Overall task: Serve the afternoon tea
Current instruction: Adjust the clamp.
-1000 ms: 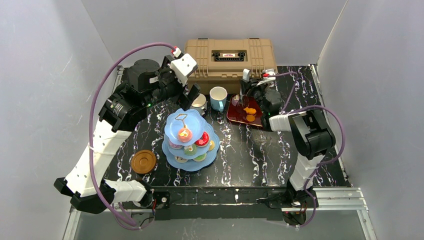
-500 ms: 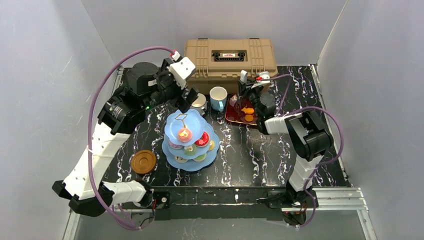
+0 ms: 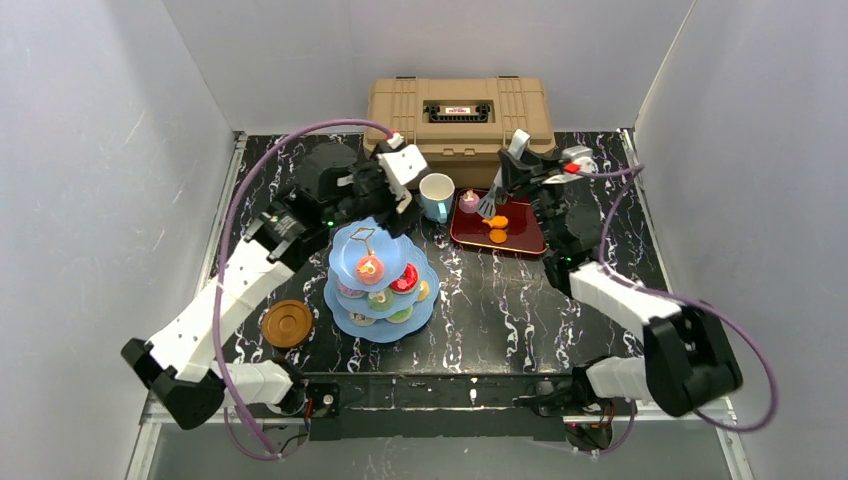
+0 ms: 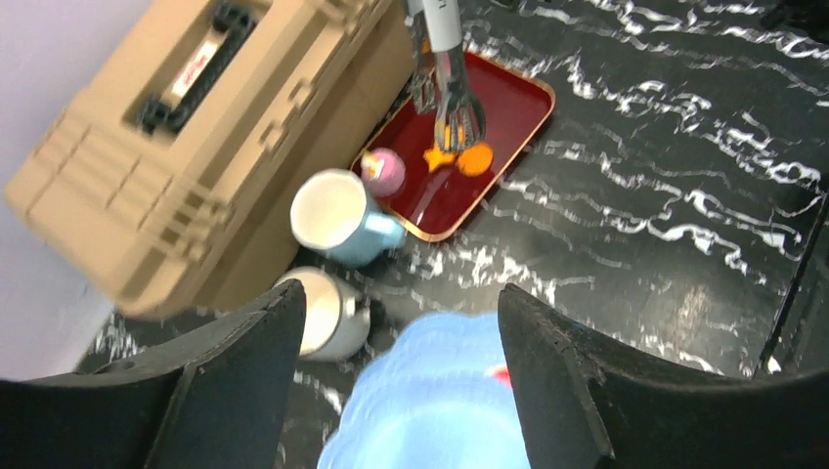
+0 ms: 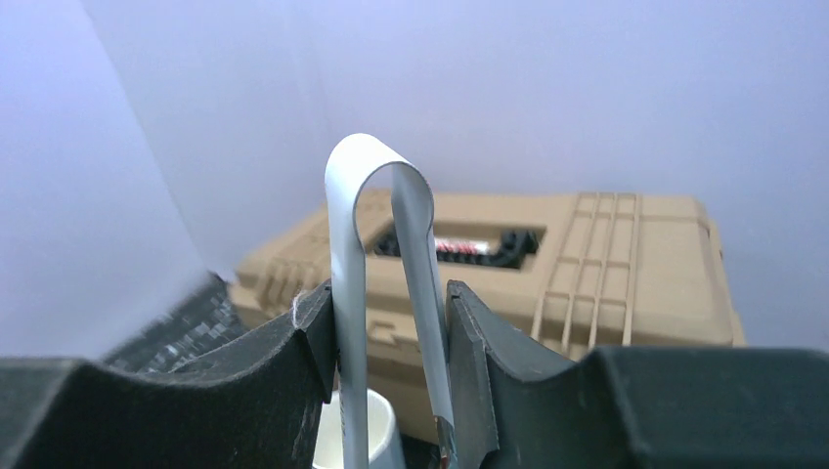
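While a saucer [image 3: 287, 323] lies at the near left of the tabletop [image 3: 520, 300], the left end effector [image 4: 401, 298] hangs spread and empty above the white mug [image 4: 327, 315], just behind the cake stand [image 3: 380, 275]. Beside it stands the blue mug [image 3: 436, 194]. Over the red tray [image 3: 515, 238], the right end effector [image 5: 391, 303] pinches tongs [image 5: 347, 254].

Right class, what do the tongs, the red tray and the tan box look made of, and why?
The tongs look like metal: a thin, silvery, shiny bent strip. The tray is glossy dark red, lacquered wood or plastic; it reflects light. The box is probably moulded plastic: matte tan, ribbed.
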`<action>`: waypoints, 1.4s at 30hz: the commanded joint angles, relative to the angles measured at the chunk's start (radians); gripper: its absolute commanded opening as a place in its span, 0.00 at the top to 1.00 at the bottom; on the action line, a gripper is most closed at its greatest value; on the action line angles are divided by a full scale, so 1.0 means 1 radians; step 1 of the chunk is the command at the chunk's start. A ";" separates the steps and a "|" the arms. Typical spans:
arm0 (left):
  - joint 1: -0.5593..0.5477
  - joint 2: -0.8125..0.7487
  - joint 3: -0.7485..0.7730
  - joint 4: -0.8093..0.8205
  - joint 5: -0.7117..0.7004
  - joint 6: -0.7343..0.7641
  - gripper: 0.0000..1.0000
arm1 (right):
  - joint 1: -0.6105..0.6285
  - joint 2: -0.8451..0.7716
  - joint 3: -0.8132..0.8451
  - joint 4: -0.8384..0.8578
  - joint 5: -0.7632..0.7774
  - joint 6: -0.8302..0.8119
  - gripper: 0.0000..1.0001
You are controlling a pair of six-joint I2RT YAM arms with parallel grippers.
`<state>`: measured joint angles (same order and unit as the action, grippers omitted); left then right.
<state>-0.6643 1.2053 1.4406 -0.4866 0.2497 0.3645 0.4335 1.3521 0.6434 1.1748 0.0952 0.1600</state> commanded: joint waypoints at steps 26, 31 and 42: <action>-0.288 0.393 0.122 0.562 -0.218 0.169 0.41 | 0.007 -0.460 0.088 -0.408 -0.088 0.446 0.68; -0.288 0.407 0.115 0.562 -0.315 0.258 0.67 | 0.007 -0.460 0.151 -0.555 -0.082 0.440 0.66; -0.285 0.374 0.100 0.546 -0.294 0.262 0.88 | 0.007 -0.407 0.274 -0.884 -0.163 0.460 0.37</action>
<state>-0.9577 1.6146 1.5368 0.0437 -0.0280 0.6205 0.4320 0.9348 0.8509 0.3977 0.0071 0.6029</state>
